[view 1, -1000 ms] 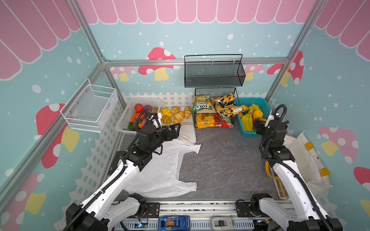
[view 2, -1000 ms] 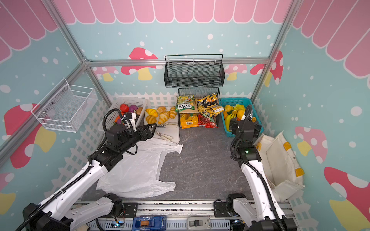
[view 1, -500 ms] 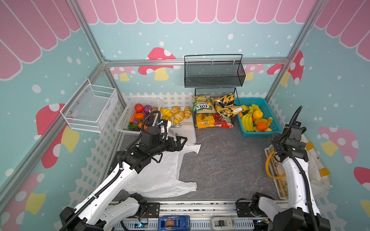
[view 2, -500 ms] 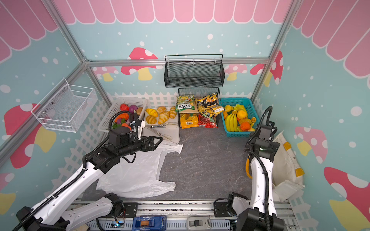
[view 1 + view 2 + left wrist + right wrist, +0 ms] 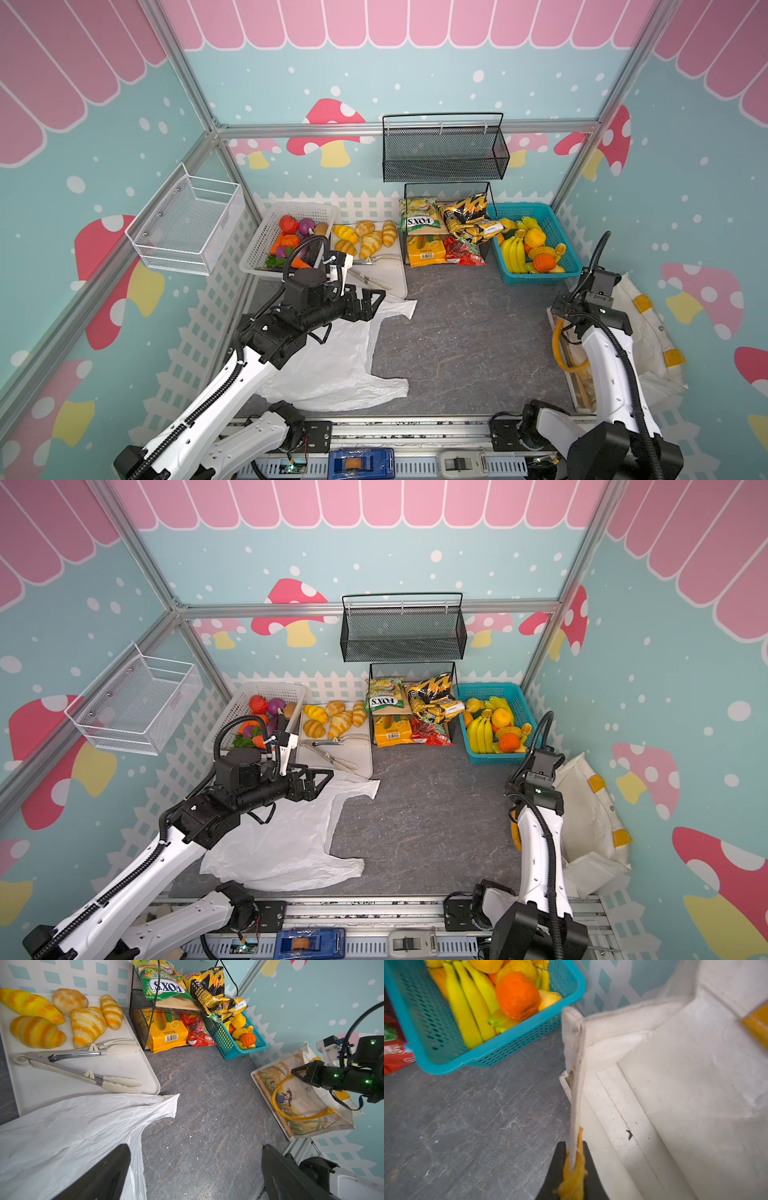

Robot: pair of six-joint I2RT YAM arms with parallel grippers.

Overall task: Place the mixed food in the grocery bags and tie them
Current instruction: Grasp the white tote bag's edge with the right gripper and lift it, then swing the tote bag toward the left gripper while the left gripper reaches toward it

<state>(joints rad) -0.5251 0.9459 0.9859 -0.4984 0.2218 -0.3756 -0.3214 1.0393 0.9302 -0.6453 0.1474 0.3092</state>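
Right gripper [image 5: 574, 1159] pinched on the rim of the stiff off-white tote [image 5: 675, 1084] at its yellow handle [image 5: 572, 1178]; tote stands at the table's right edge. Left gripper [image 5: 195, 1147] spread wide above the thin crinkly white plastic bag [image 5: 72, 1136], contact unclear. Toy vegetables [image 5: 286, 243] in the white perforated basket [image 5: 258, 243].

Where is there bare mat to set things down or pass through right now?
Widest free patch: the grey mat centre, bordered by the white plastic bag on the left, the tote on the right, the snack rack and teal fruit basket behind. Crowded: the whole back row, and the left side under the bag.
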